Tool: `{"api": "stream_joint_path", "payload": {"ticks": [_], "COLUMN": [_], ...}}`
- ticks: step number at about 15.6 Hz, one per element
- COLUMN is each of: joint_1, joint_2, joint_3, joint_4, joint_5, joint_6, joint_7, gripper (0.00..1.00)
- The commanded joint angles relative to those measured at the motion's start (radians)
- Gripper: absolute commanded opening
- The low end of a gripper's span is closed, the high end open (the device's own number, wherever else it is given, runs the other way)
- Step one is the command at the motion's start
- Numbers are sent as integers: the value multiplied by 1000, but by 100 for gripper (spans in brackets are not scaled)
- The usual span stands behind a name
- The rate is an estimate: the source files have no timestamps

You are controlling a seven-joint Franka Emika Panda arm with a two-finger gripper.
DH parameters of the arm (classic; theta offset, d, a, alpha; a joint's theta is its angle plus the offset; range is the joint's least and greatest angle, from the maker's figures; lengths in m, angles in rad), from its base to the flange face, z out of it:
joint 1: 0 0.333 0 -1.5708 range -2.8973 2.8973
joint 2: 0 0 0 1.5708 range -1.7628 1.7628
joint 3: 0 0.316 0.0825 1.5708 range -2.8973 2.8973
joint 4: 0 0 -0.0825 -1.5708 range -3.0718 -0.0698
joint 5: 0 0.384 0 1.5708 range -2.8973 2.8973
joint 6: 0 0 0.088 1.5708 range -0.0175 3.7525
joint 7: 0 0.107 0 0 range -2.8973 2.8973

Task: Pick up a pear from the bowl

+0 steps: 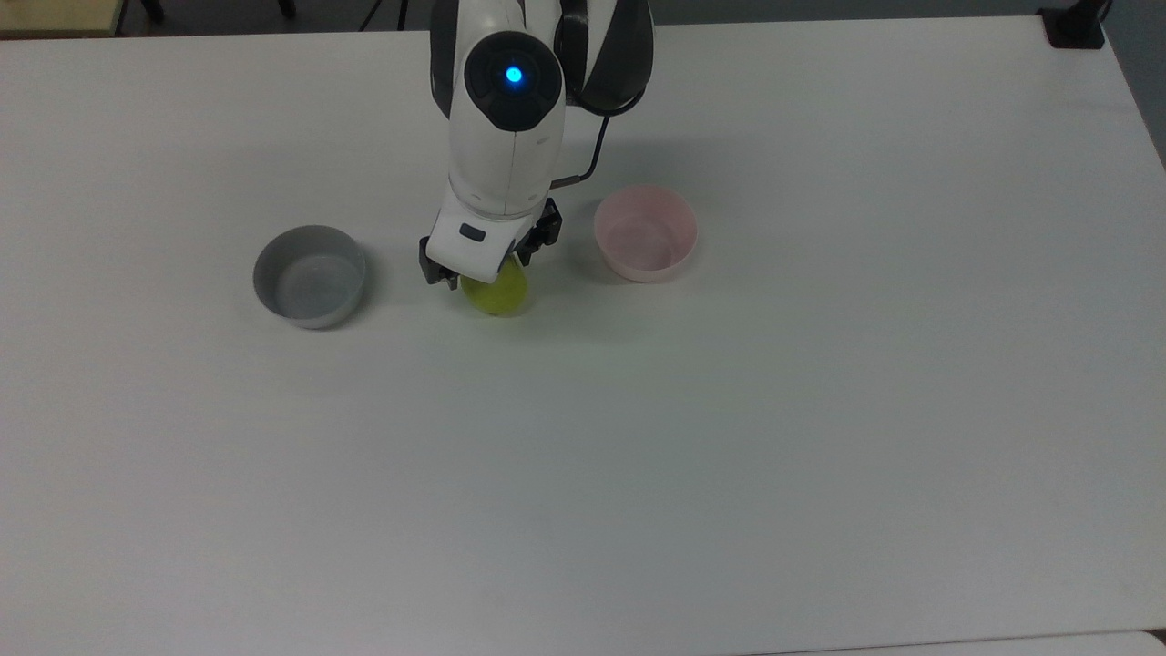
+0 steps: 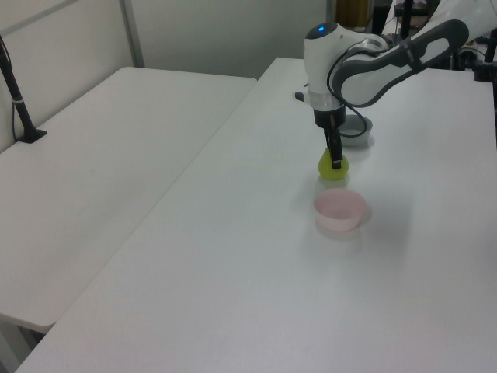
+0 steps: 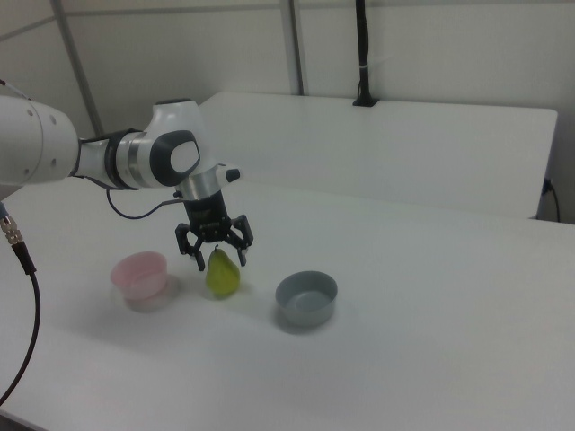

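The yellow-green pear (image 1: 497,291) stands upright on the white table between the two bowls, also seen as the pear (image 3: 222,275) and the pear (image 2: 333,169). The pale pink bowl (image 1: 638,270) is empty, a short way off on the top view's right; in the right view the pink bowl (image 3: 137,262) lies to the pear's left. My gripper (image 3: 220,260) hangs straight down over the pear, open, its fingers spread on either side of the pear's narrow top without gripping it. The white hand hides part of the pear in the top view, where the gripper (image 1: 489,264) sits above it.
A grey straight-sided bowl (image 1: 262,273) stands empty on the top view's left of the pear, also seen as the grey bowl (image 3: 306,298). A second white table (image 2: 93,155) adjoins on the left view's left. A black post (image 3: 362,54) stands at the far edge.
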Motion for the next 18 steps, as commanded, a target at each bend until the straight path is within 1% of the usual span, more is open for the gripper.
{"api": "stream_joint_path", "payload": {"ticks": [1, 2, 4, 8, 11, 13, 18], "joint_1": [11, 13, 5, -38, -79, -94, -101], "joint_2": [-78, -98, -157, -261, -303, -319, -327], "joint_3": [-29, -41, -45, -45, -33, -33, -33], "joint_4": [-7, -7, -7, -4, -1, 1, 2], "joint_5": [-13, -9, -7, 23, 28, 28, 30], "joint_6": [-8, -13, -46, -111, -183, -220, -223], "joint_7": [40, 54, 124, 371, 480, 479, 487], "gripper": [100, 100, 100, 100, 100, 100, 100]}}
